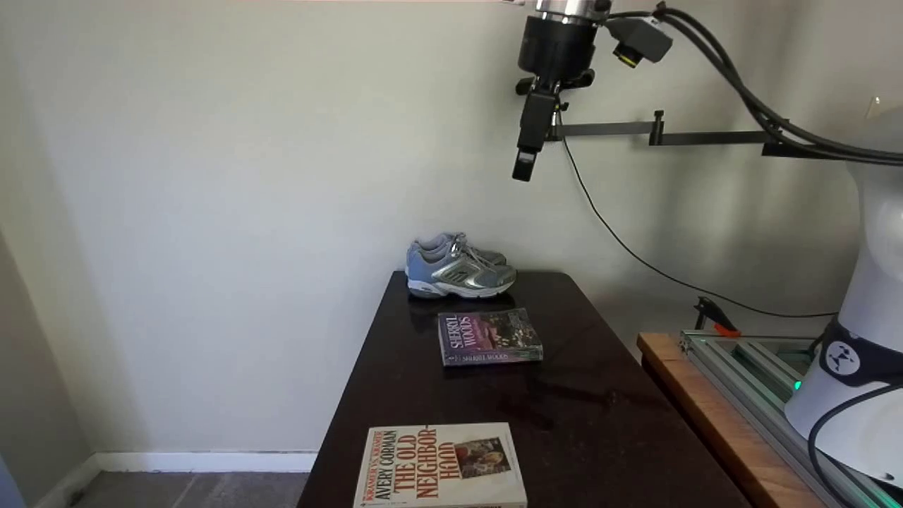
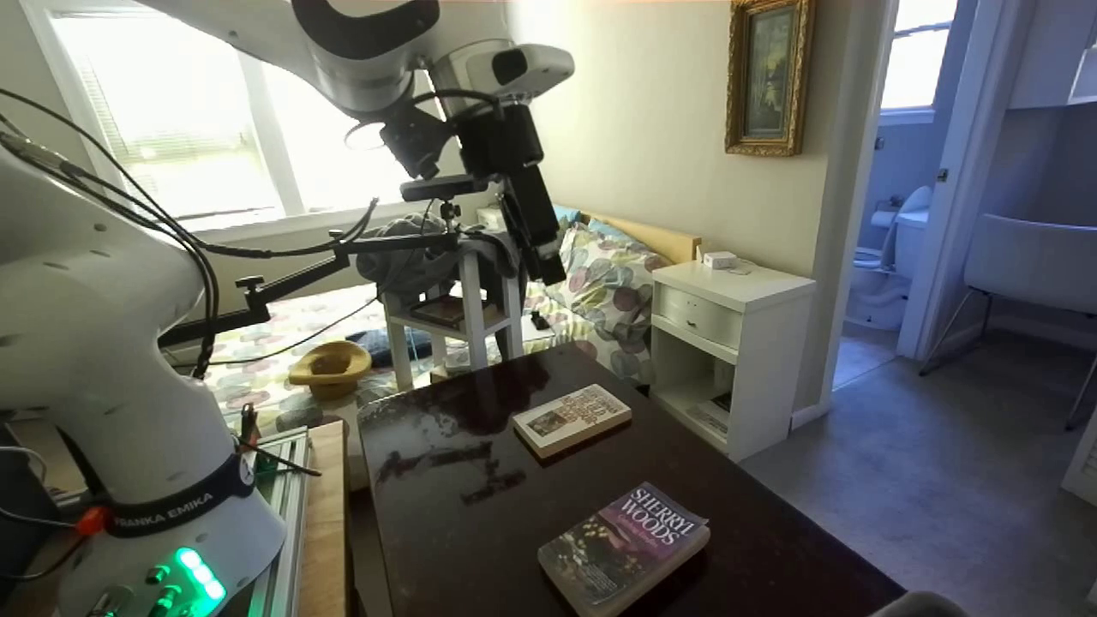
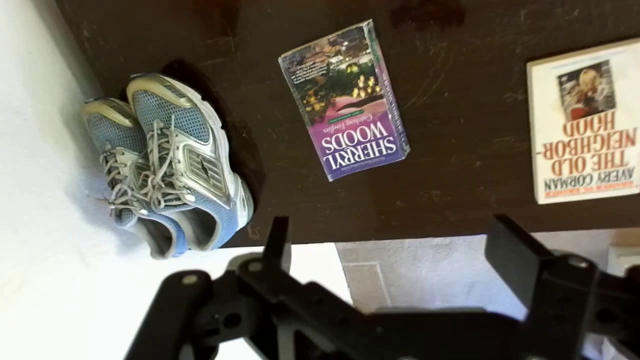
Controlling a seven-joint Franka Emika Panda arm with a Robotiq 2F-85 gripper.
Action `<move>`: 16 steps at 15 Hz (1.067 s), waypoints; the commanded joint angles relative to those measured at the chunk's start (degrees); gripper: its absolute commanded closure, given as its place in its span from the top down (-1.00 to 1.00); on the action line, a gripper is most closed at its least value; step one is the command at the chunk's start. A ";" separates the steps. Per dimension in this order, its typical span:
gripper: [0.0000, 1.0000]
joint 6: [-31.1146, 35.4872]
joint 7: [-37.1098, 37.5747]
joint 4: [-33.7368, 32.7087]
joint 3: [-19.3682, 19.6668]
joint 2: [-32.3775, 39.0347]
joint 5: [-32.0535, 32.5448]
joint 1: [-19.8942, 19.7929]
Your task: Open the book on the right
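The book (image 1: 491, 336) lies closed on the dark table, a thick paperback with a purple and dark picture cover lettered Sherryl Woods. It shows whole in an exterior view (image 2: 626, 548) and at the top middle of the wrist view, as the book (image 3: 345, 100). High above the table hangs my gripper (image 1: 523, 169), well clear of the book. Its fingers stand wide apart in the wrist view, where the gripper (image 3: 390, 227) is open, with only the table edge and floor seen between the fingertips.
A larger cream book (image 1: 443, 466) with red lettering lies closed on the same table (image 1: 585, 423). Grey-blue shoes (image 3: 180, 160) stand at the table's end against the wall (image 1: 247, 212). A white nightstand (image 2: 733, 343) and a bed are beyond the table.
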State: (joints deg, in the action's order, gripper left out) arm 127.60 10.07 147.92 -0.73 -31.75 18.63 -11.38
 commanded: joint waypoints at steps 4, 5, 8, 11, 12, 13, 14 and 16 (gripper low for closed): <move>1.00 4.04 -6.04 -2.96 9.13 9.50 -7.43 -0.37; 1.00 3.86 -6.00 -3.21 9.69 10.80 -7.33 -1.19; 1.00 5.44 -9.65 -3.33 12.53 13.78 -8.05 -1.51; 1.00 6.26 -9.35 -2.08 12.39 12.99 -6.32 -2.10; 1.00 6.63 -9.45 -2.07 12.53 13.61 -6.25 -2.34; 1.00 6.63 -9.44 -2.07 12.51 13.74 -6.24 -2.36; 1.00 6.63 -9.44 -2.07 12.39 13.68 -6.24 -2.34; 1.00 9.32 -13.11 -1.54 13.71 13.81 -8.79 -1.23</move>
State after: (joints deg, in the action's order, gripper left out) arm 134.30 0.82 145.91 12.01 -18.20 12.63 -13.20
